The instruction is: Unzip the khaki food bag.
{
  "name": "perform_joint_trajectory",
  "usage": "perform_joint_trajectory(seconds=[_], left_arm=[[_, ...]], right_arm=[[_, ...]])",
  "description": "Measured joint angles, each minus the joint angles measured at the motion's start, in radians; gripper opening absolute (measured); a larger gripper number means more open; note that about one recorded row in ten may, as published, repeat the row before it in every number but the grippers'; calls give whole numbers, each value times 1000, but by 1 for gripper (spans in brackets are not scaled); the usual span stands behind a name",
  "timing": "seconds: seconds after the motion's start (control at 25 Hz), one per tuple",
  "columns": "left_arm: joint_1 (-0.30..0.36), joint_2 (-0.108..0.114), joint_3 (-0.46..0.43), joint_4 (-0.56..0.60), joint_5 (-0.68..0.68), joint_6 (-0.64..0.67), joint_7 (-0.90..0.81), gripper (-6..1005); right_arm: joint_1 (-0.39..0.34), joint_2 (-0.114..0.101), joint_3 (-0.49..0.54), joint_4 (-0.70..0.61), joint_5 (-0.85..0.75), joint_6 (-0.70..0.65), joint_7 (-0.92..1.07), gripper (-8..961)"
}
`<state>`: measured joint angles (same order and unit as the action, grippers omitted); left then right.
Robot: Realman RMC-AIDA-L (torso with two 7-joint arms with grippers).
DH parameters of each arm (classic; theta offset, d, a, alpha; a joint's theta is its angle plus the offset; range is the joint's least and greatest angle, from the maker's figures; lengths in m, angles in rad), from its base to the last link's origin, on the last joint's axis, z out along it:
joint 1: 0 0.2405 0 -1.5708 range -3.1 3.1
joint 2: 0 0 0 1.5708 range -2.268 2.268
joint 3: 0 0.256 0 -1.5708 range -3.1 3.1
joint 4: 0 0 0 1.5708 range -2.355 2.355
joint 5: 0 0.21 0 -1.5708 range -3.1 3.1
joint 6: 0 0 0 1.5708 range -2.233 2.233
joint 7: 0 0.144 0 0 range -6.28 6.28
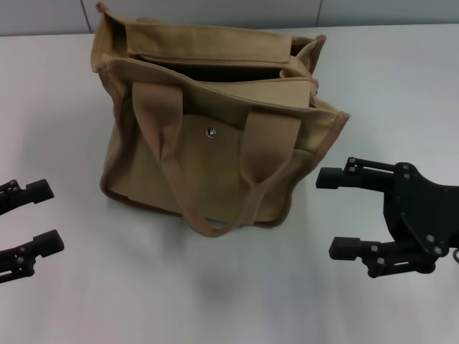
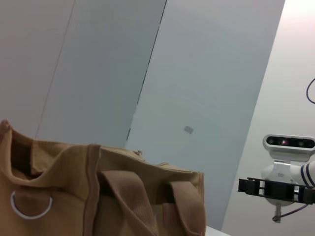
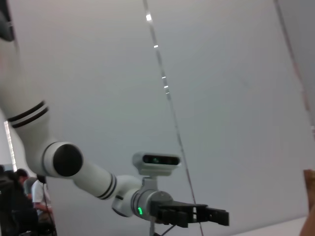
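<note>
From the head camera we are looking down at the khaki food bag (image 1: 215,136), which is standing upright on the white table (image 1: 72,93) between our two grippers. Its top is gaping, so the dark inside is showing. A silver snap (image 1: 211,132) is sitting on the front pocket, and one wide strap handle (image 1: 215,179) is drooping down over that face. Our left gripper (image 1: 39,218) is hanging well off to the bag's left, its fingers (image 1: 43,244) spread wide and holding nothing. Our right gripper (image 1: 337,212) is hovering just beside the bag's right lower corner, its fingers (image 1: 337,177) also wide apart and empty, pointing toward the bag.

From the left wrist camera we are seeing the bag (image 2: 64,196) close up, with a metal ring (image 2: 30,205) on its end panel and the right gripper (image 2: 248,187) farther off beyond it.

From the right wrist camera we are seeing the left gripper (image 3: 221,216) across the way, and only a sliver of the bag (image 3: 310,182) at the frame's edge.
</note>
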<state>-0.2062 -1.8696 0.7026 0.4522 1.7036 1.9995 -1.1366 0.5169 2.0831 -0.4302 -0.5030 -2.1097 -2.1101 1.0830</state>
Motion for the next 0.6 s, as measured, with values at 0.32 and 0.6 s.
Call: perform_joint_trajectory(seconds=[0.32,0.6], left_arm=[[-15,-7,4,4,0,10,-3,834],[-28,-14,13,4,0,10,-4,834]], right_arm=[[17,-1,-3,16,2,1,-17,845],[17,-2,-4,16,2,-2,-20,845]])
